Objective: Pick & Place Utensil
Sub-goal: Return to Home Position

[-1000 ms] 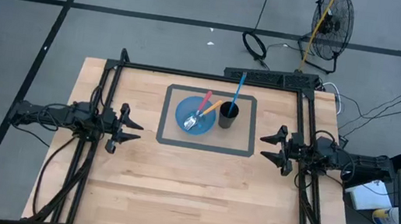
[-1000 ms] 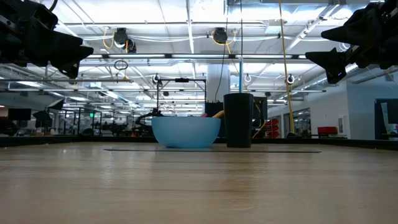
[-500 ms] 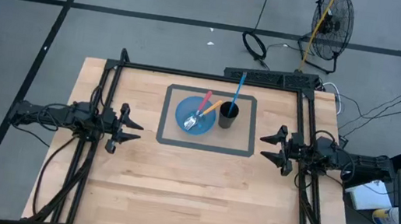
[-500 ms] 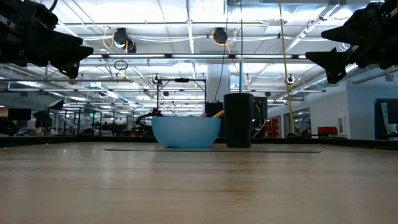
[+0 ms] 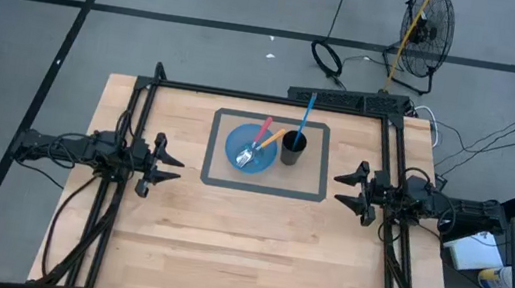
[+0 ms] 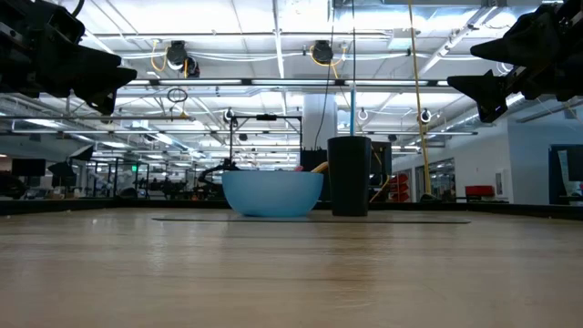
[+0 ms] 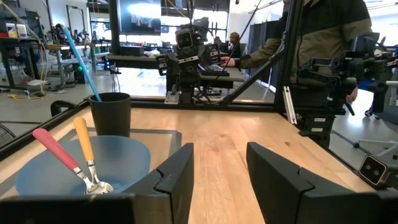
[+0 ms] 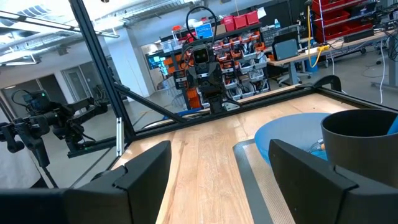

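Across the pale worktop (image 5: pixel 242 253) of long wood-grained planks, fenced by a black metal frame (image 5: pixel 264 99), the two arms reach in from opposite sides. Around it spreads a grey concrete floor (image 5: pixel 49 44), with a round wire-caged fan (image 5: pixel 428 25) and looped cables (image 5: pixel 328 58) past the back edge. The low view looks level into a large hall under bright ceiling lights (image 6: pixel 273 18). In the left wrist view a person (image 7: pixel 323 37) in a dark olive top stands beyond the frame.

The left pincer (image 5: pixel 179 170) hovers above the left side, its dark, angular fingers partly open with nothing between them. The right pincer (image 5: pixel 336 188) faces it from the right side, likewise partly open and empty. Between the two, somewhat toward the back edge, lies a flat rectangular mat (image 5: pixel 311 194) with a matte grey border.

On that mat the blue bowl (image 5: pixel 251 150), round and smooth-walled, sits on the side nearer the left pincer. The pink fork (image 5: pixel 264 131) leans inside it, its slim handle slanting up over the rim. An orange-handled utensil (image 5: pixel 273 136) leans next to it the same way, and their shiny metal ends meet at the bottom of the bowl. The black cup (image 5: pixel 293 148), a plain dull cylinder, stands upright just beside the bowl on the side nearer the right pincer; whether the two touch cannot be told. The blue straw (image 5: pixel 306 110), thin and straight, stands tilted in the cup and rises well above its rim.
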